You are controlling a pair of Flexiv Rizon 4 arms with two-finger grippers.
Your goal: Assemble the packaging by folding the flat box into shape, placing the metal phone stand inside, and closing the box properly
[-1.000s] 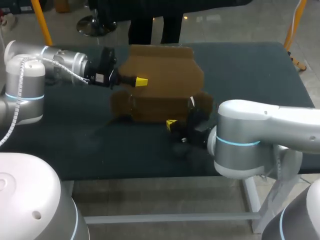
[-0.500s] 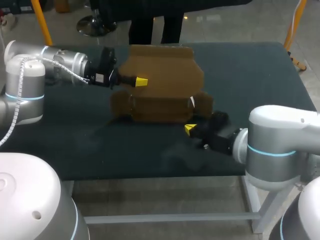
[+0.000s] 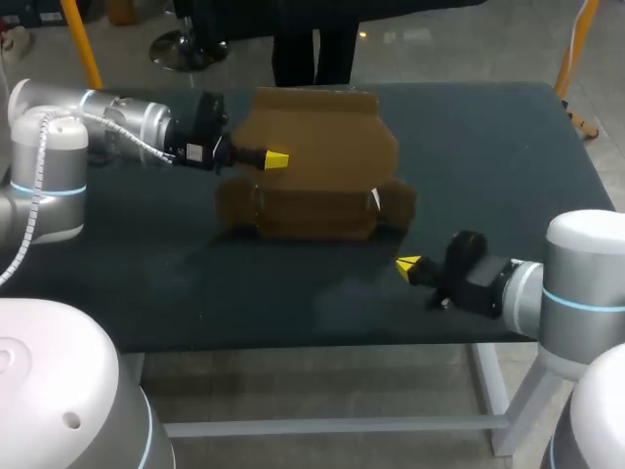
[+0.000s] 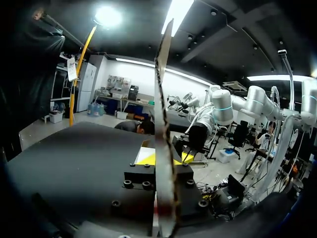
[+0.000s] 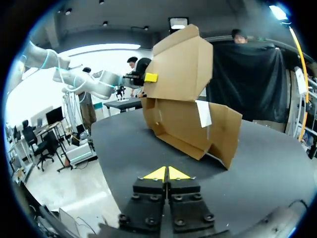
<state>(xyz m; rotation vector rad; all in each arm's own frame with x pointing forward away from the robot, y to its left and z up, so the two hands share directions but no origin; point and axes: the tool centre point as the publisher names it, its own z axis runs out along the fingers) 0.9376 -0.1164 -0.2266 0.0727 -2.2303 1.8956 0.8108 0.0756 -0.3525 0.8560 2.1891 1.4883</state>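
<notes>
Left wrist view: box (image 4: 163,124) clamped edge-on

A dark table top (image 3: 488,147) rests on a pale metal frame (image 3: 322,427).

The table (image 3: 293,293) has a dark, matte top, faintly green. Under its near edge runs a pale grey rail (image 3: 322,427), and a pale leg (image 3: 491,391) stands at the rail's right end. The table lies below the left gripper (image 3: 276,159), which is over its far half, and below the right gripper (image 3: 408,264), which is low over its near right part. In the right wrist view the table (image 5: 277,163) spreads ahead of that gripper and to both sides of it. Its rim curves away beside the gripper. In the left wrist view the table (image 4: 74,158) stretches beside and ahead of the left gripper.
</notes>
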